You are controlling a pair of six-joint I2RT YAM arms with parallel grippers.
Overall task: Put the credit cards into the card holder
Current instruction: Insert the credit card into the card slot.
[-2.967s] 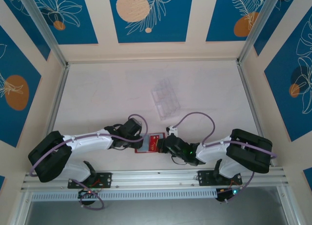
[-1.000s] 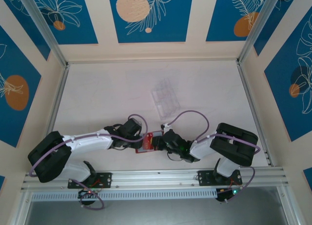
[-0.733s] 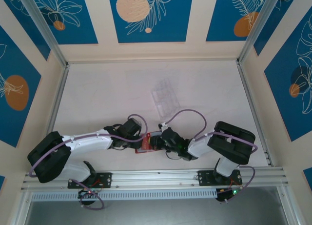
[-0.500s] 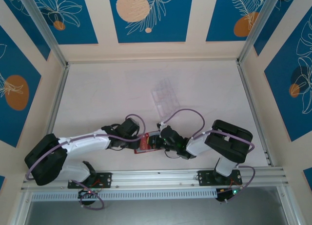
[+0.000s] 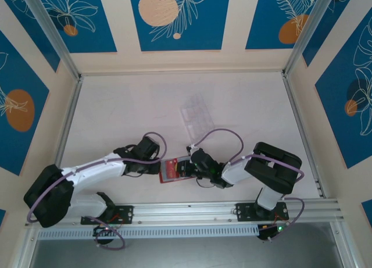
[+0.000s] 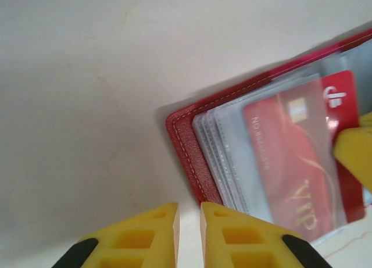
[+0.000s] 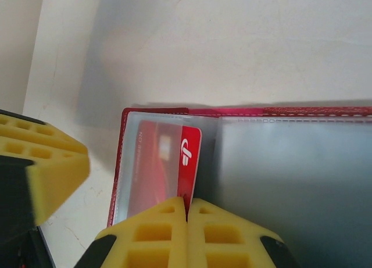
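Looking down from the top camera, a pale table (image 5: 128, 117) sits inside walls of blue leaf-printed panels (image 5: 174, 18), with a clear tray (image 5: 196, 113) at centre and the opened card holder (image 5: 172, 171) at lower centre, between the left pincer (image 5: 157, 168) and the right pincer (image 5: 188, 168). In the left wrist view, the left pincer (image 6: 189, 210) sits at the bottom edge, barely parted and empty, just below the card holder (image 6: 185, 146), whose clear sleeve holds a red card (image 6: 285, 157). In the right wrist view, the right pincer (image 7: 187, 213) is closed at bottom centre, its tips touching the red card (image 7: 190, 154) at its lower end.

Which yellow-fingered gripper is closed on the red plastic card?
The right gripper, pinching the red plastic card over the open red wallet; the left gripper holds nothing.
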